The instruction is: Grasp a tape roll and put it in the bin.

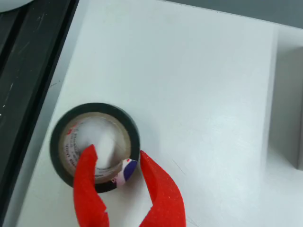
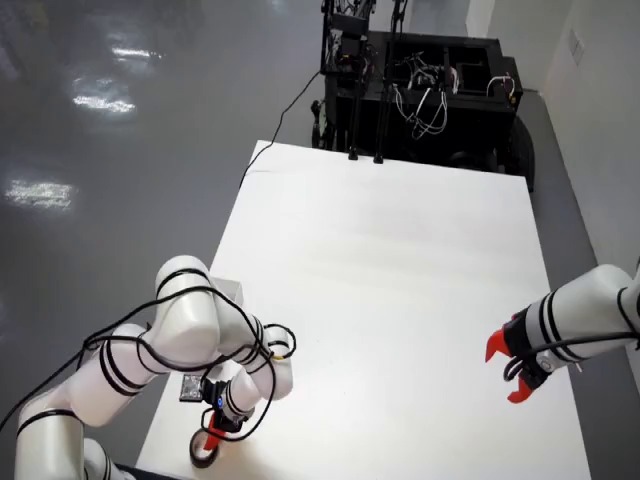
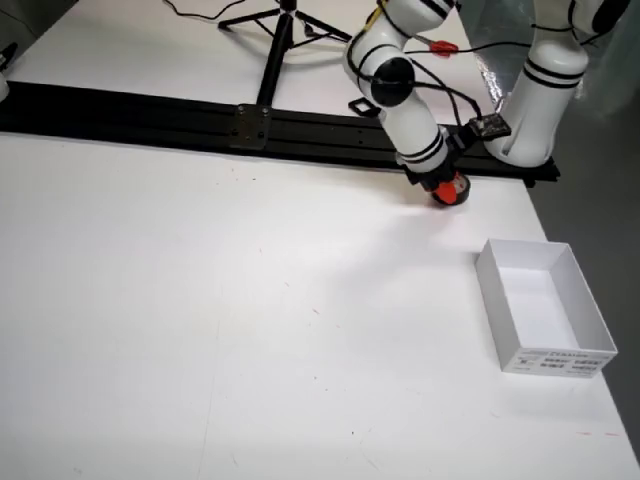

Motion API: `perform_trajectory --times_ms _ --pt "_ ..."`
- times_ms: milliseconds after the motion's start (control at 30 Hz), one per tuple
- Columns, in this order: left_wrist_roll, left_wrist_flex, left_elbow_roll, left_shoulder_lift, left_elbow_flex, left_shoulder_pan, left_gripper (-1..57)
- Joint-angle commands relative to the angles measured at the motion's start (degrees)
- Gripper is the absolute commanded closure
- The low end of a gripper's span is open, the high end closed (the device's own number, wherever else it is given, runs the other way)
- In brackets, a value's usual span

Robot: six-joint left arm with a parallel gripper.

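Observation:
A black tape roll (image 1: 94, 109) with a tan inner core lies flat on the white table (image 1: 189, 85), close to its left edge in the wrist view. My red gripper (image 1: 116, 151) straddles the roll's near wall. One finger (image 1: 86, 170) is inside the hole and the other finger (image 1: 158, 184) is outside, with a gap still showing inside. The jaws are open. In the front view the gripper (image 3: 447, 188) sits on the roll (image 3: 452, 196) by the black rail. The white bin (image 3: 545, 300) stands empty nearer the camera in that view.
A black rail (image 3: 200, 120) runs along the table edge right beside the roll, also in the wrist view (image 1: 28, 71). The bin's wall (image 1: 286, 94) shows at the right there. A second arm with a red gripper (image 2: 510, 370) hangs over the table's far side.

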Motion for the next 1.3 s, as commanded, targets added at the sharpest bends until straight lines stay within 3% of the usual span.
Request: perform_trajectory --times_ms 33,367,767,1067,1300 --pt "0.0 1.5 0.9 -3.8 -0.1 1.0 57.0" --pt "0.0 2.2 1.8 -6.3 -0.2 1.7 57.0" --pt "0.0 4.4 3.1 -14.1 -0.5 5.2 57.1" --pt "2.8 5.0 8.1 -24.6 -0.8 15.4 57.1" --pt "7.2 5.0 11.1 -28.7 -1.3 23.7 57.1"
